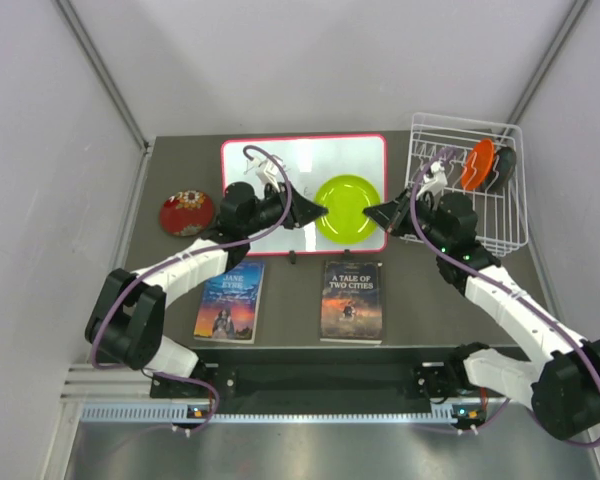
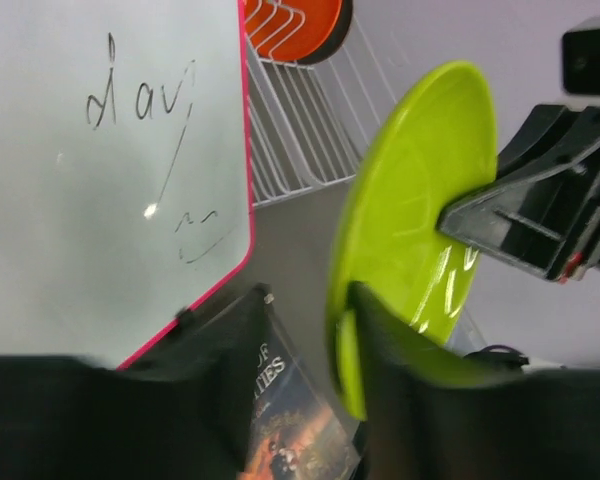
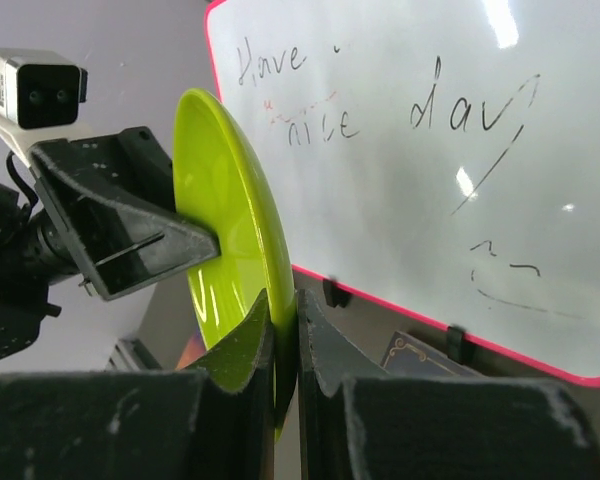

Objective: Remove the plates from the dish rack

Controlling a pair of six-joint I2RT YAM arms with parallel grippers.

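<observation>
The lime green plate (image 1: 345, 208) hangs roughly flat above the whiteboard's right end, between both grippers. My right gripper (image 1: 372, 213) is shut on its right rim; the wrist view shows the jaws (image 3: 283, 300) pinching the rim of the plate (image 3: 220, 200). My left gripper (image 1: 318, 211) is partly open, its jaws (image 2: 310, 300) closing on the plate's (image 2: 420, 190) opposite rim. The orange plate (image 1: 477, 163) and the dark plate (image 1: 501, 168) stand in the white wire dish rack (image 1: 470, 225) at the back right. The red patterned plate (image 1: 187, 212) lies flat on the table at the left.
The red-framed whiteboard (image 1: 270, 165) lies under the held plate. Two books lie near the front: Jane Eyre (image 1: 230, 300) and A Tale of Two Cities (image 1: 352, 300). Grey walls close in the table on three sides.
</observation>
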